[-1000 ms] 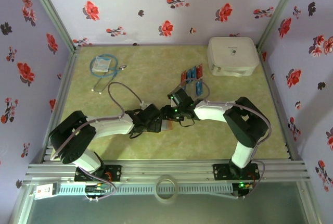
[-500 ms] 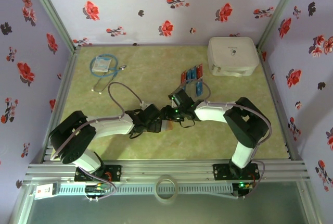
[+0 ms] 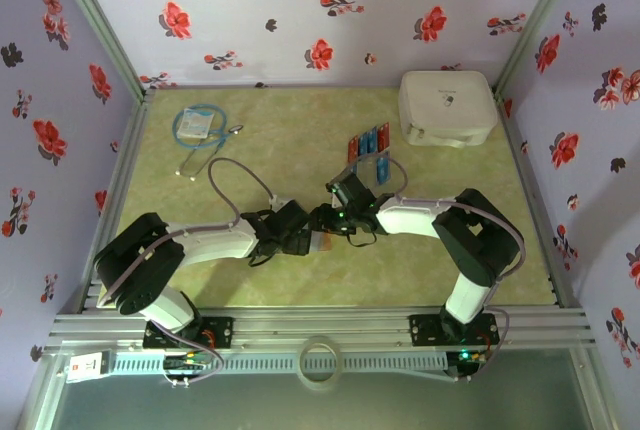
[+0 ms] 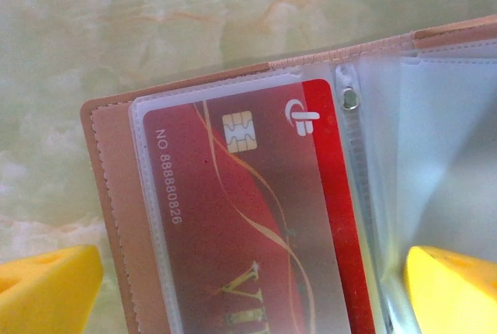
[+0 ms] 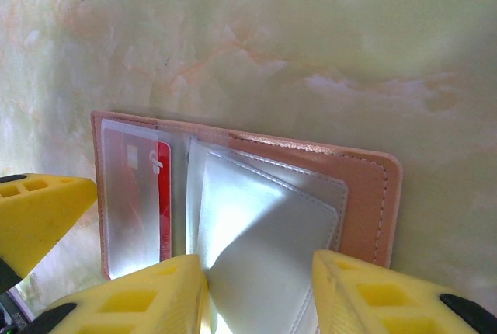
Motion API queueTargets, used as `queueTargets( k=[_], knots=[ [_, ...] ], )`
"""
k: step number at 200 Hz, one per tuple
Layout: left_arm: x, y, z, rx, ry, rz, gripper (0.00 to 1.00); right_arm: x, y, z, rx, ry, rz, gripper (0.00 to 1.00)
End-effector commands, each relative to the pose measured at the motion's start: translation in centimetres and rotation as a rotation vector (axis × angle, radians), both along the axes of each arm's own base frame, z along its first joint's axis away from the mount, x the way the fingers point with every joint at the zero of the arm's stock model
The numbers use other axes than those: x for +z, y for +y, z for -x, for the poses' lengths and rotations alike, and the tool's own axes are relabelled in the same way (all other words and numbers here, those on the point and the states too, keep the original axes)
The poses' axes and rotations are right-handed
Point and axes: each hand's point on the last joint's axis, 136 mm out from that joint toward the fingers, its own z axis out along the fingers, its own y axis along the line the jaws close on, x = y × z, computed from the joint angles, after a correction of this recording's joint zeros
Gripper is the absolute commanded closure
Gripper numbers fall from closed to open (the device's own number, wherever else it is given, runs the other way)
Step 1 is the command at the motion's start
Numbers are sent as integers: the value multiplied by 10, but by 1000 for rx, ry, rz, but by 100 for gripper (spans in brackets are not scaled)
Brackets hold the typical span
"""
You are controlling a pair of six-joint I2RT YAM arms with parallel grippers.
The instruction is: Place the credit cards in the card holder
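1. Cards [image 3: 368, 141], red and blue, lie by the white box [image 3: 447, 107]. The left gripper [image 3: 300, 240] and right gripper [image 3: 335, 222] partly hide the holder [image 3: 320, 241] mid-table.
2. The left gripper [image 4: 248, 295] gapes wide, holding nothing, over the open holder [image 4: 109, 217], which has a red card [image 4: 264, 217] inside.
3. The right gripper [image 5: 260, 295] is half open around a clear pocket [image 5: 256, 233]; I cannot tell if it pinches.
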Motion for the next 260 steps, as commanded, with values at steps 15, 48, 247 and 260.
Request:
queueTargets(
  k=[15,48,247,260],
  knots=[
    [-3,10,0,22,-9,-47,0,-10,-5,18,26,48,30,60],
    [3,9,-4,27,-26,-53,0,-14,-2,20,27,66,16,60],
    [54,42,-15,93,-165,-23,0,-5,14,16,42,85,-49,57],
    [52,44,-14,94,-164,-25,0,-3,16,15,44,86,-57,57]
  ],
)
